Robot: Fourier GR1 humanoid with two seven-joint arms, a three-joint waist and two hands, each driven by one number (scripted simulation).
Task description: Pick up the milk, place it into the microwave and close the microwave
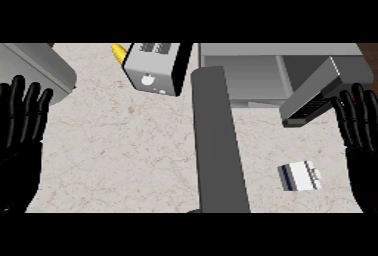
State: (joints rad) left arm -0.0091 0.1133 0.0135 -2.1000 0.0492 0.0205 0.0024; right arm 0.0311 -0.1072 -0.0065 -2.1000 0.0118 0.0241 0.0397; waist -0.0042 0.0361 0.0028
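Observation:
The milk point(299, 176) is a small white carton with a blue side, lying on the speckled counter at the lower right. Beyond it, at the top right, stands the grey microwave point(247, 75) with its cavity showing. Its door point(316, 94) is swung out toward me, dark keypad off to its right. My right hand point(359, 122) rests open at the right edge, fingers up, just right of the keypad and the milk, touching neither. My left hand point(22, 117) rests open at the left edge, fingers up, far from the milk.
The microwave door, a long grey bar point(216, 145), runs from the lower edge up to the microwave's left front. A silver toaster point(153, 67) stands at top centre with a yellow object point(118, 52) behind it. A grey appliance point(37, 65) fills the top left corner.

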